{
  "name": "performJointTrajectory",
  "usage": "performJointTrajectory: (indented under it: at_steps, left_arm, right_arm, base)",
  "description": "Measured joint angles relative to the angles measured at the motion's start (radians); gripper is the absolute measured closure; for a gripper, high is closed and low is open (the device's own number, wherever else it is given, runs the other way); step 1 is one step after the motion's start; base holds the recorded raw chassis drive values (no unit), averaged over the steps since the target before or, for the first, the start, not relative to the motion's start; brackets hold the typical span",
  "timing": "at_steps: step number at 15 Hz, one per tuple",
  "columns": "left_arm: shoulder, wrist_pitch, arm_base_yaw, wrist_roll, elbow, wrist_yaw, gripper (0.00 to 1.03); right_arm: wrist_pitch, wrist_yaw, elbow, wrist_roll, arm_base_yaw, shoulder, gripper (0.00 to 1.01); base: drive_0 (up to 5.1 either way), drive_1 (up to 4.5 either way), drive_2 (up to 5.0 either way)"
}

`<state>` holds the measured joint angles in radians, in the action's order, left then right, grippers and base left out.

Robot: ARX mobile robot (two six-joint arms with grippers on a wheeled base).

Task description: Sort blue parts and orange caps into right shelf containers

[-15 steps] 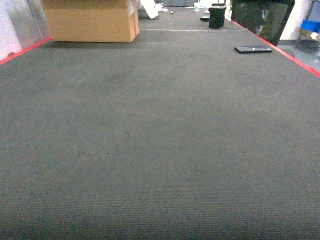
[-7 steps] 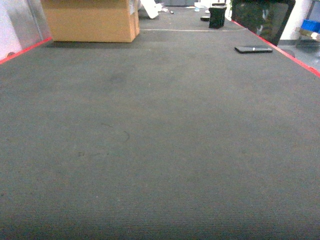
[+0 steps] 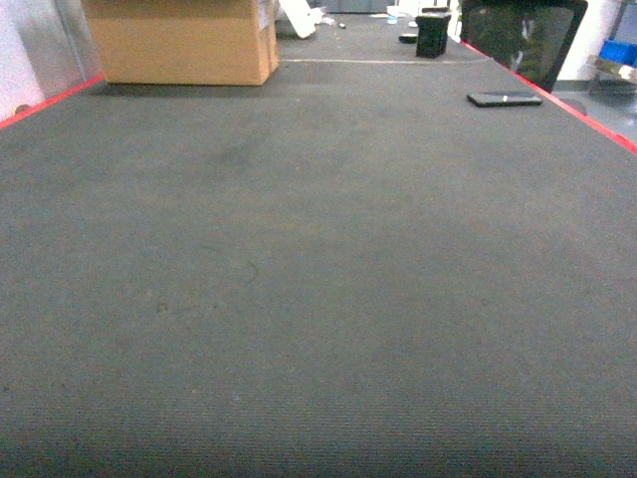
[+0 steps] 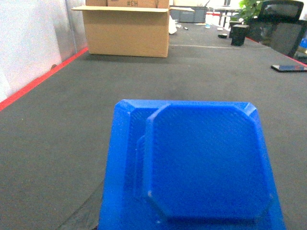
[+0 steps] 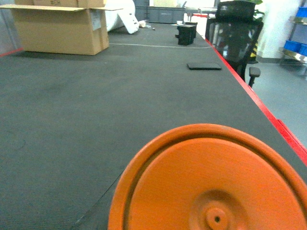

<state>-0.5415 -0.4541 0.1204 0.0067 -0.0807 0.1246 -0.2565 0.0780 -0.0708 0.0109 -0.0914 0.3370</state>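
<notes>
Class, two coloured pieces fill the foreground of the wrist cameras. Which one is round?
The orange cap, in the right wrist view: it has a circular rim and a small centre hole. The blue part, in the left wrist view, is angular with clipped corners.

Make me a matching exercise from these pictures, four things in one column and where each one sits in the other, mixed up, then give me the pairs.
Things:
1. cardboard box
2. black phone
3. blue part
4. orange cap

Places:
A. fills the bottom of the right wrist view
B. far left of the dark table, by the red edge
C. fills the bottom of the left wrist view
D. far right of the table, lying flat near the red edge

Pairs: 1-B, 2-D, 3-C, 4-A
</notes>
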Motion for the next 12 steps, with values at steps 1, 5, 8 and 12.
performJointTrajectory:
  at_steps: [1,5,8,12]
  left_arm:
    - [0.027,0.021,-0.013,0.000,0.012,-0.016,0.61]
    - [0.151,0.104,-0.119,-0.003,0.040,-0.126,0.61]
    - [0.209,0.129,-0.118,-0.003,0.070,-0.125,0.61]
    - [0.300,0.220,-0.119,-0.003,0.070,-0.124,0.61]
  right_arm:
    - [0.012,-0.064,0.010,0.000,0.074,-0.021,0.58]
    - [0.064,-0.079,0.035,-0.003,0.092,-0.100,0.58]
    - [0.073,-0.078,0.058,-0.003,0.092,-0.151,0.58]
    - [0.248,-0.078,0.055,-0.003,0.092,-0.332,0.58]
  base:
    - [0.0,0.00,0.0]
    - [0.0,0.00,0.0]
    - [0.0,0.00,0.0]
    - [0.0,0.00,0.0]
